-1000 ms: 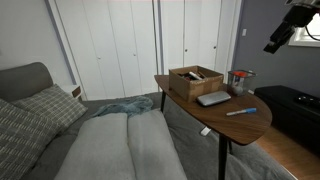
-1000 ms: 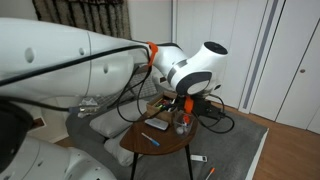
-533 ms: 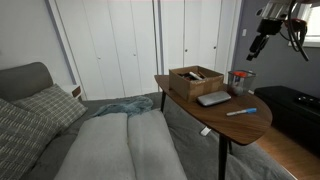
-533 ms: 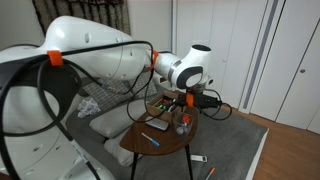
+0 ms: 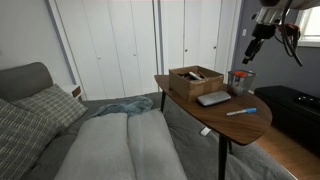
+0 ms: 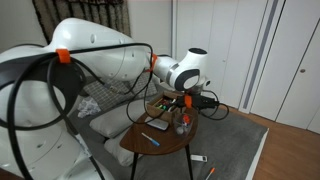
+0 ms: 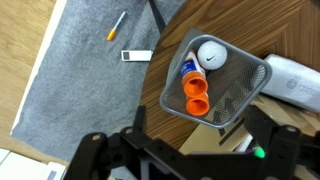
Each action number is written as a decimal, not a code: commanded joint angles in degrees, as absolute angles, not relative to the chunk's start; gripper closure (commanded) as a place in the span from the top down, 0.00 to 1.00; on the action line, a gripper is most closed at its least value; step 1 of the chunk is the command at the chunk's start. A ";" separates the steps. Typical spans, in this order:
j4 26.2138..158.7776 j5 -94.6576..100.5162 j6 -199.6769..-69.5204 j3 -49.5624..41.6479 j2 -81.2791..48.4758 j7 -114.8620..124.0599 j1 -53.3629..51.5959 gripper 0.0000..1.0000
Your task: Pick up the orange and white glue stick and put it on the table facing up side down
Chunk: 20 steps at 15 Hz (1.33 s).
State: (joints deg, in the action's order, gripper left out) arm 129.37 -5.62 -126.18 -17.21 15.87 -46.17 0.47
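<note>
Pincer: black two-finger gripper (image 5: 248, 57), fingers spread wide in the wrist view, nothing between them; hangs in the air over the basket, touching nothing.
Task thing: short white glue stick (image 7: 191, 80) with an orange-red end, tilted inside the grey mesh basket (image 7: 245, 95).
Basket neighbours: a second orange-capped piece (image 7: 197, 104) just beside the glue stick, and a white round object (image 7: 210, 55) next to both.
Support: rounded brown wooden table (image 5: 240, 125) on thin dark legs; basket near its edge.
Other tabletop items: shallow brown box (image 5: 195, 80), flat grey device (image 5: 213, 98) just beside the box, slim blue pen (image 5: 241, 111) lying apart from both.
Floor: grey carpet (image 7: 70, 70) with a thin orange stick (image 7: 117, 26) and a small white rectangle (image 7: 133, 57), near each other.
</note>
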 commanded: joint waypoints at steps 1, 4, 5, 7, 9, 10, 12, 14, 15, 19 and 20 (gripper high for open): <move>130.43 -6.83 -129.56 -14.25 13.20 -48.44 0.15 0.96; 130.47 -5.78 -129.26 -12.37 11.74 -47.25 0.65 0.76; 130.56 -5.71 -128.69 -11.99 11.55 -47.13 0.81 0.75; 130.90 -5.57 -128.75 -11.67 11.28 -46.97 1.24 0.69; 130.90 -5.16 -128.62 -11.59 11.38 -46.60 1.62 0.65; 130.92 -5.03 -128.68 -11.59 11.48 -46.38 1.89 0.67; 130.98 -3.88 -128.39 -11.43 11.76 -45.32 2.43 0.71; 131.10 -3.43 -127.82 -11.51 12.03 -45.25 2.85 0.72; 130.96 -3.55 -127.60 -11.56 11.76 -45.59 2.96 0.71; 130.70 -3.95 -126.90 -11.29 10.92 -46.04 2.84 0.46; 130.63 -4.14 -127.36 -11.25 10.61 -46.20 2.82 0.37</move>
